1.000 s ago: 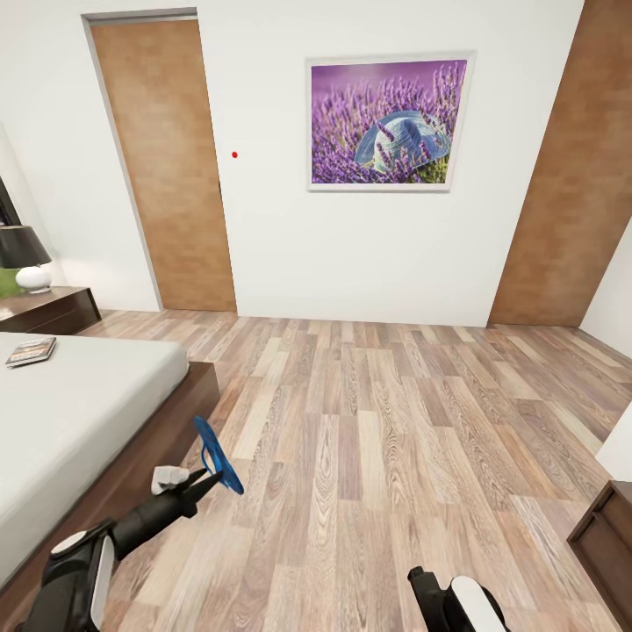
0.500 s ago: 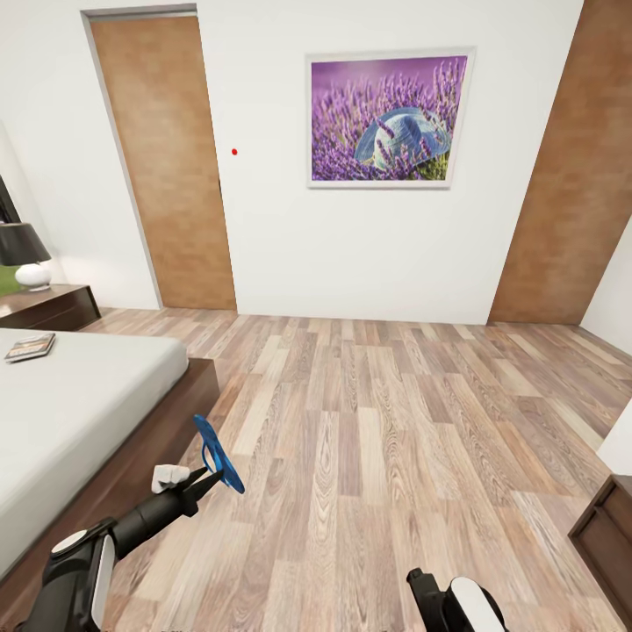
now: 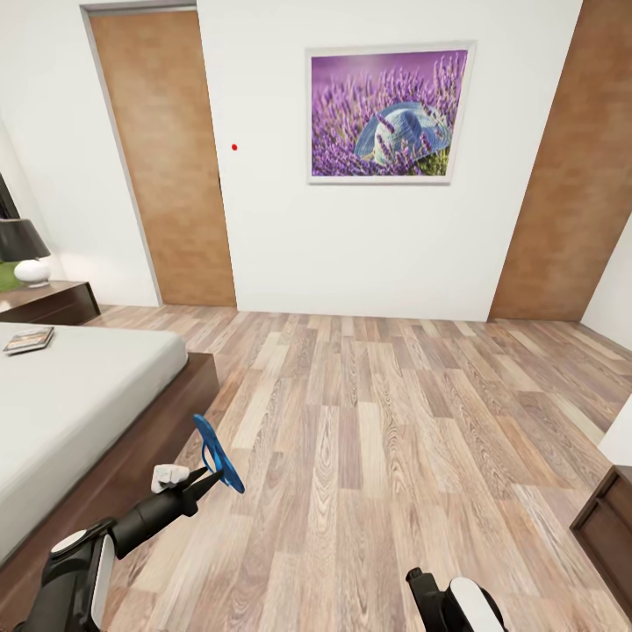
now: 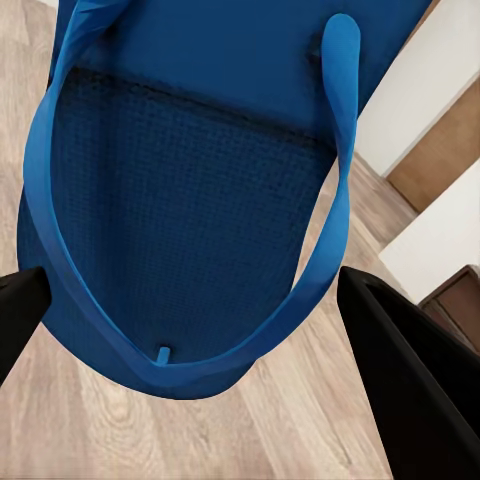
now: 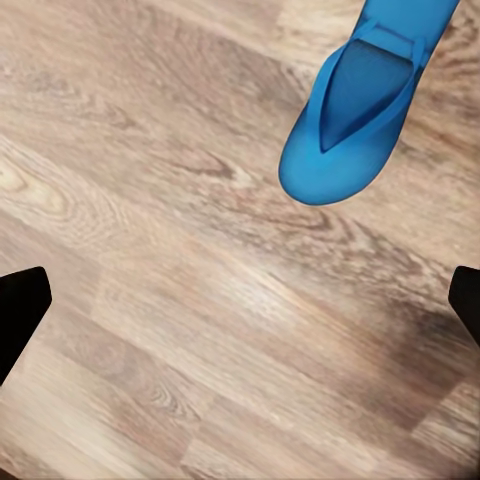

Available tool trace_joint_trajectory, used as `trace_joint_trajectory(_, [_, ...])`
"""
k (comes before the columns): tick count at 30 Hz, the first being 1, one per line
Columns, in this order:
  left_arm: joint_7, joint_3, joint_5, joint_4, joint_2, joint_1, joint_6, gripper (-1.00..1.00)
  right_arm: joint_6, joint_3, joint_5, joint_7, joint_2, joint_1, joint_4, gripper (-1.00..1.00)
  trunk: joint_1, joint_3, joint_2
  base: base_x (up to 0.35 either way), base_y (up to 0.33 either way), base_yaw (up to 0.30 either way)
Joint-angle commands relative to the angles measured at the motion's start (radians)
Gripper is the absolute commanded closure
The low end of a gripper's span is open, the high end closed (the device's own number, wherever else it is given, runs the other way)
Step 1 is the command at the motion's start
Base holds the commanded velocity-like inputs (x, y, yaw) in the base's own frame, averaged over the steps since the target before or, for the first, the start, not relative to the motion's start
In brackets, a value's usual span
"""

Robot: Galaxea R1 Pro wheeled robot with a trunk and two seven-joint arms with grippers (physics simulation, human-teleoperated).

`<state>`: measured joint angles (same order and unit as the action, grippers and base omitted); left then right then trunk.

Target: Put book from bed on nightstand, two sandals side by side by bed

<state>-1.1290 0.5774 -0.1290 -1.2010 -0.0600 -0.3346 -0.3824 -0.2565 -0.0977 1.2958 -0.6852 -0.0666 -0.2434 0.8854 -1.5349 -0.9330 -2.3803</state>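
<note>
One sandal was pinched in the left gripper, held up on edge above the floor just beside the bed frame, its long axis running roughly up and toward the wall. In the left wrist view that sandal sat between the dark fingers, strap side facing the camera. A second sandal lay flat on the planks ahead of the right gripper, whose jaws stood wide apart and empty, with the toe end pointing toward the camera; its heel was cut off by the frame edge. My read: the right arm was nearer that one. Book lay on the mattress near the far corner, well apart from both arms, close to the nightstand with a lamp. The right arm showed at the head view's bottom edge, mostly cropped.
</note>
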Motion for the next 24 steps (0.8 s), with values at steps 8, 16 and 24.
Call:
trace_joint_trajectory(8, [-0.009, 0.004, -0.006, -0.003, -0.001, -0.001, -0.011, 1.0, -0.004, -0.004, 0.002, -0.004, -0.001, 0.0, 0.002, -1.0, -0.031, -0.026, -0.057, 0.0, 0.0, 0.0])
trace_joint_trajectory(16, [-0.011, 0.004, -0.006, -0.003, -0.001, -0.001, -0.012, 1.0, -0.003, -0.002, 0.002, -0.004, -0.001, 0.0, 0.001, -1.0, -0.061, -0.051, -0.113, 0.0, 0.0, 0.0])
trace_joint_trajectory(24, [-0.011, 0.004, -0.006, -0.003, -0.001, -0.001, -0.012, 1.0, -0.003, -0.001, 0.002, -0.004, -0.001, 0.0, 0.001, -1.0, -0.068, -0.081, -0.121, 0.0, 0.0, 0.0])
